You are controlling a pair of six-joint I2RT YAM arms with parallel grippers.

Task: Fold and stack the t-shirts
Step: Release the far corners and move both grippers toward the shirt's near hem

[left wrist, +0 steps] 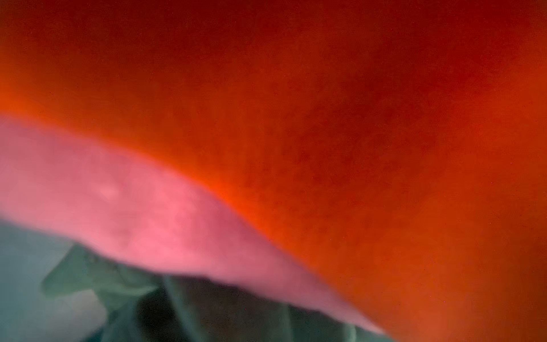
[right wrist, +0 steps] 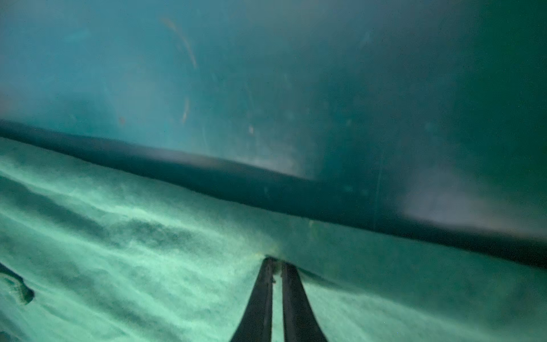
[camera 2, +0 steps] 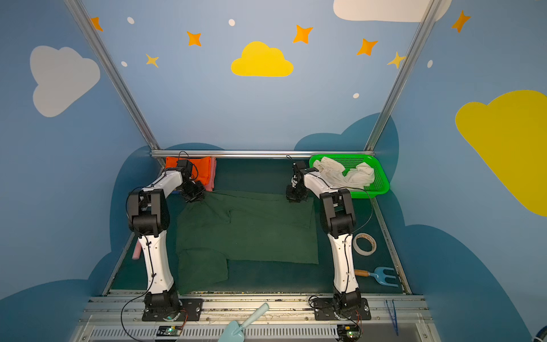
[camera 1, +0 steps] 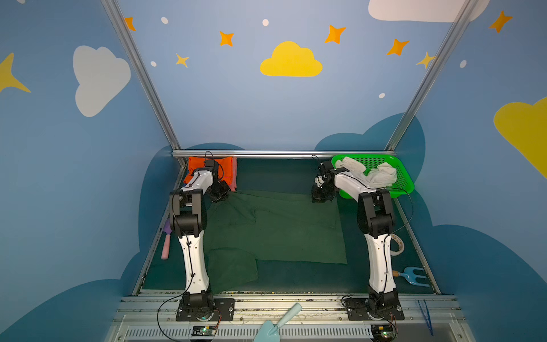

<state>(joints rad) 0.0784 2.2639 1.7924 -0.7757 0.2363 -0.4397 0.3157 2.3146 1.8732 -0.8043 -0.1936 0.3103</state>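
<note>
Dark green t-shirt (camera 1: 281,231) spread across the middle of the table mat (camera 1: 296,278), a gripper at each far corner.

Right gripper (camera 1: 321,199) down on the far right corner; seen from the right wrist, fingers (right wrist: 260,296) almost together, pinched on a raised ridge of green cloth. Left gripper (camera 1: 219,195) at the far left corner, just beside the folded orange t-shirt (camera 1: 229,168) stacked on the pink t-shirt (camera 1: 234,179); jaws hidden, cannot tell whether apart or together. White t-shirt (camera 1: 376,174) crumpled in the green basket (camera 1: 405,183), far right.
</note>
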